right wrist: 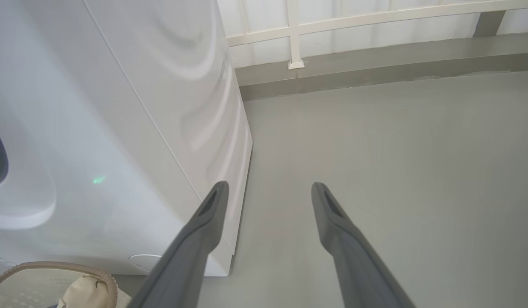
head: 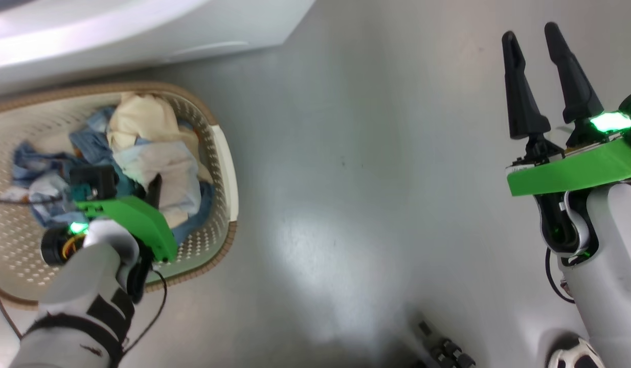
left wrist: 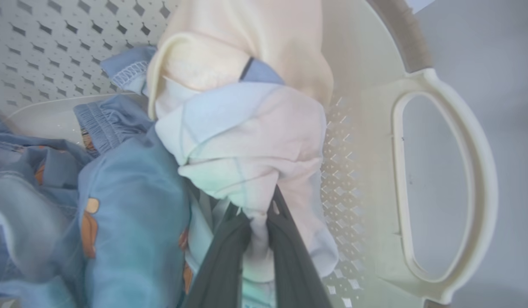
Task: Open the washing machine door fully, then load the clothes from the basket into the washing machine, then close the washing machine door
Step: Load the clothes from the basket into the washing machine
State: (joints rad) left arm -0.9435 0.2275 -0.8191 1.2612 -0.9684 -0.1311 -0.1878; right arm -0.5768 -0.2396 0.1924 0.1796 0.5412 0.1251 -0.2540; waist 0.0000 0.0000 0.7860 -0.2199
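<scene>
The basket (head: 226, 168) stands on the floor at the left, in front of the washing machine (head: 141, 30). In it lie the clothes: a light blue garment with orange prints (left wrist: 131, 205) and a cream-white cloth with pale blue stripes (left wrist: 247, 141). My left gripper (head: 141, 191) reaches down into the basket. In the left wrist view the left gripper (left wrist: 259, 218) is shut on a fold of the cream-white cloth, near the basket's handle (left wrist: 482, 179). My right gripper (head: 548, 76) hangs open over bare floor at the right, holding nothing. The washing machine door is out of view.
The washing machine's white side panel (right wrist: 118, 128) stands left of my right gripper (right wrist: 268, 188). A pale wall with a grey skirting (right wrist: 375, 77) closes the floor behind it. A dark cable trails under my left forearm (head: 157, 306), and a dark ribbed part (head: 443, 347) shows at the bottom.
</scene>
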